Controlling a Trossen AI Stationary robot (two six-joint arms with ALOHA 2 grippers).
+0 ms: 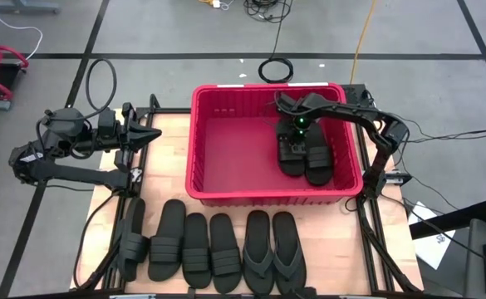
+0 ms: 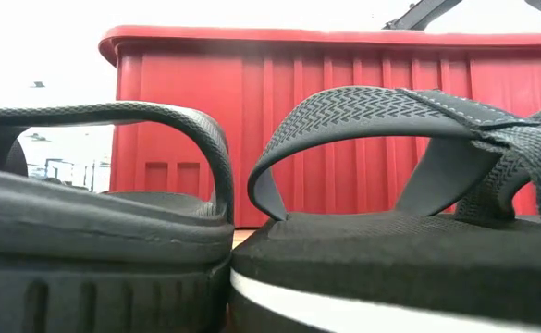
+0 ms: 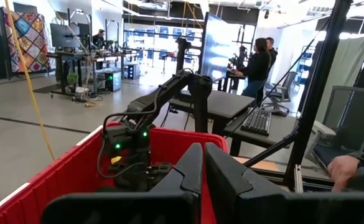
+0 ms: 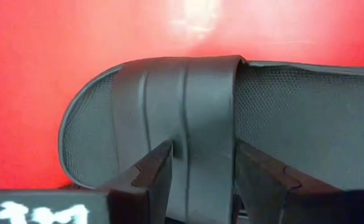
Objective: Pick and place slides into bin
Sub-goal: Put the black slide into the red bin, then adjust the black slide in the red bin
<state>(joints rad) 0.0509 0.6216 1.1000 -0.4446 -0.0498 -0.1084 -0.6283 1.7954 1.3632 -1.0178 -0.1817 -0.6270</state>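
Observation:
The red bin [image 1: 194,141] stands at the table's far middle, with two black slides [image 1: 317,164] lying side by side on its floor near the right wall. My right gripper [image 1: 297,139] points down over the left one. In the right wrist view the gripper [image 4: 203,155] is open, its fingers over that slide's ribbed strap [image 4: 194,99]; I cannot tell whether they touch it. Several more slides [image 1: 209,249] lie in a row along the table's near edge. My left gripper [image 1: 149,134] waits shut, level, left of the bin.
The low view sits right behind two slides [image 2: 381,185] of the near row, with the bin's red wall [image 2: 252,129] beyond them. Cables and a power strip lie on the floor past the table's far edge. People stand at desks [image 3: 256,62] in the room behind.

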